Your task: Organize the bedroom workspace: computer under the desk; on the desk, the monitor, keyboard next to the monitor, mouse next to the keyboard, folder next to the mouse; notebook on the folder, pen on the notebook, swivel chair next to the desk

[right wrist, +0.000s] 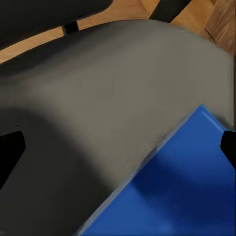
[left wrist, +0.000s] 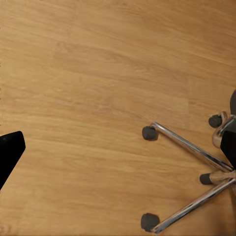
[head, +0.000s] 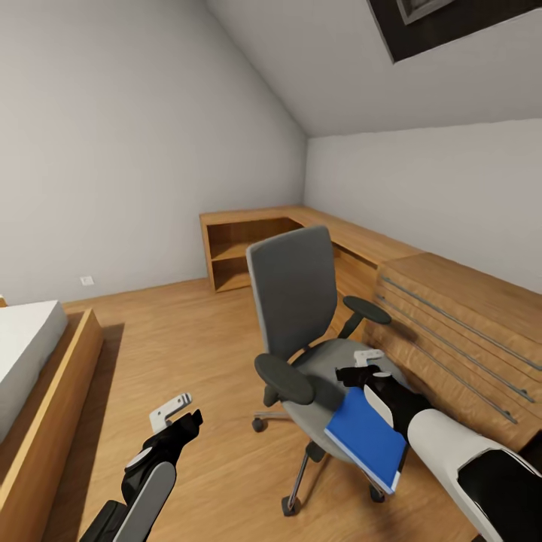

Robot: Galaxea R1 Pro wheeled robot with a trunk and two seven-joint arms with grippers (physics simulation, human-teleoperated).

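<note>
The swivel chair [head: 293, 293] stands mid-floor, its grey seat [right wrist: 98, 88] facing me. A bright blue folder [head: 365, 440] lies on the seat's front right part, overhanging the edge. My right gripper [head: 358, 367] hovers open just above the seat at the folder's far edge. In the right wrist view the folder [right wrist: 182, 196] lies between and below the wide-apart fingertips [right wrist: 11, 152]. My left gripper [head: 183, 415] is open over bare floor left of the chair, one black fingertip [left wrist: 10, 152] at the frame's edge. The desk, computer, monitor, keyboard, mouse, notebook and pen are out of view.
A light wood dresser [head: 459, 331] with long handles stands close behind the chair on the right. Wood corner shelving [head: 241, 252] lines the back wall. A bed [head: 38, 369] in a wood frame is at the left. The chair's chrome star base [left wrist: 196, 152] with castors spreads over the floor.
</note>
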